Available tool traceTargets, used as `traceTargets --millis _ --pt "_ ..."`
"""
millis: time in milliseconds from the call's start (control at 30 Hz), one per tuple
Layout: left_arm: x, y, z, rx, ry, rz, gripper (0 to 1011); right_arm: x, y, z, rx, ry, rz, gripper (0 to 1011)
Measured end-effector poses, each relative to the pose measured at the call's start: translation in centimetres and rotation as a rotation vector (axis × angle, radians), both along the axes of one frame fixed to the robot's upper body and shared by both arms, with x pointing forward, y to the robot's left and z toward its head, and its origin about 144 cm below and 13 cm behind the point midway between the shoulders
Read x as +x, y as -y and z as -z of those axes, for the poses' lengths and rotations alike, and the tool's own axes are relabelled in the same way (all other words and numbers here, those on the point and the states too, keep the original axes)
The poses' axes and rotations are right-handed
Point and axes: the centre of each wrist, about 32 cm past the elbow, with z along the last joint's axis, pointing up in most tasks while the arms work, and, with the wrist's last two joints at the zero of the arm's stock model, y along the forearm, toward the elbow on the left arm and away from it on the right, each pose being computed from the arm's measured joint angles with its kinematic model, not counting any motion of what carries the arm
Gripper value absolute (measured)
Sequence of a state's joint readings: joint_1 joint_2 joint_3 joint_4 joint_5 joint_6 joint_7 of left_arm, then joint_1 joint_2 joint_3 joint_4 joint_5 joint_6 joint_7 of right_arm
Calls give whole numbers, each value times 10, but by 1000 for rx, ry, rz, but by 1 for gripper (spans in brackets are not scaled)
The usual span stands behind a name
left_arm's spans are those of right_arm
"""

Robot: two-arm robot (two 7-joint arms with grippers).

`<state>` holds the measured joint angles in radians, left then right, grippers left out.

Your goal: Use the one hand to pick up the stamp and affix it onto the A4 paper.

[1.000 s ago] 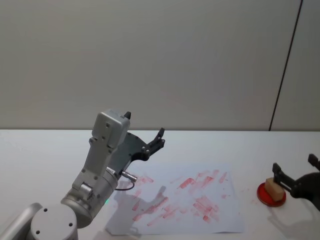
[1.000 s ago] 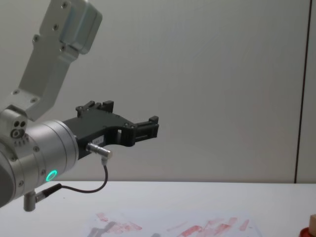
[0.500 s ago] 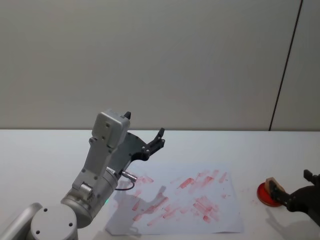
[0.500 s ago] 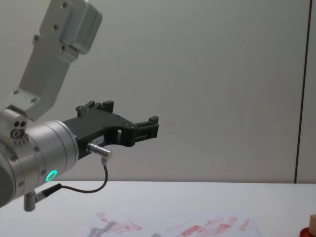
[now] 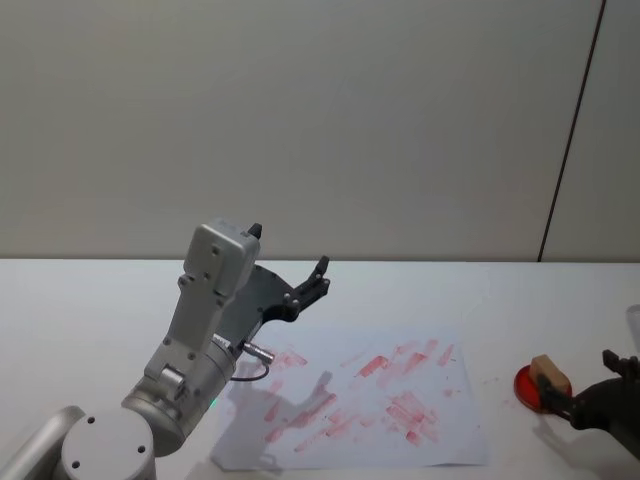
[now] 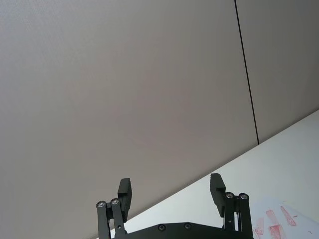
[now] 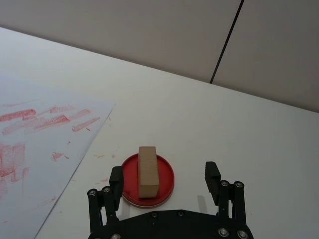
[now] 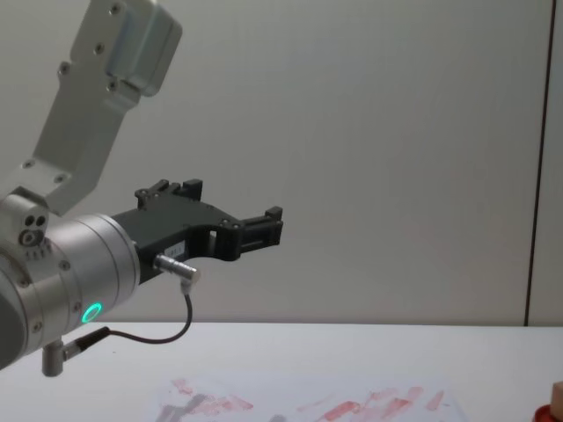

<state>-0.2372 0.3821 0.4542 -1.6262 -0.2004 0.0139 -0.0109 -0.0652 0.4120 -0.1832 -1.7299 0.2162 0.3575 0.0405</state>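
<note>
The stamp [image 5: 549,371], a small tan wooden block, lies on the red round ink pad [image 5: 532,392] at the table's right. In the right wrist view the stamp [image 7: 148,171] sits just ahead of my right gripper [image 7: 163,172], closer to one finger. That gripper [image 5: 585,385] is open, low on the pad's near side, and holds nothing. The A4 paper [image 5: 350,400], white with red smears, lies mid-table, with its corner [image 7: 30,149] beside the pad. My left gripper [image 5: 289,248] hangs open and raised over the paper's left end, also seen from its own wrist [image 6: 171,183] and from the chest [image 8: 233,202].
The big silver left arm [image 8: 79,272] with a green light takes up the left side of the chest view. Bare white table [image 7: 259,129] surrounds the ink pad, and a plain wall stands behind. The stamp's corner [image 8: 557,393] shows at the chest view's lower right edge.
My right gripper has come down, from raised beside the pad to low at the pad's edge. The stamp stays on the pad. The left arm has not moved.
</note>
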Motion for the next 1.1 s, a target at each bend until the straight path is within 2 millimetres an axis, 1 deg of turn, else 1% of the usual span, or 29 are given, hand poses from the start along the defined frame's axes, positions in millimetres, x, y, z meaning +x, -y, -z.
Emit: traceTargets --millis 533,800,1100 --pt "0 0 0 0 0 0 1003 25 -6 7 -39 -35 -30 1001" --pt "0 0 0 0 0 0 1002 31 -8 9 -46 -42 -38 1001" --pt "0 0 0 0 0 0 1002 29 -9 10 -40 -51 -39 1001"
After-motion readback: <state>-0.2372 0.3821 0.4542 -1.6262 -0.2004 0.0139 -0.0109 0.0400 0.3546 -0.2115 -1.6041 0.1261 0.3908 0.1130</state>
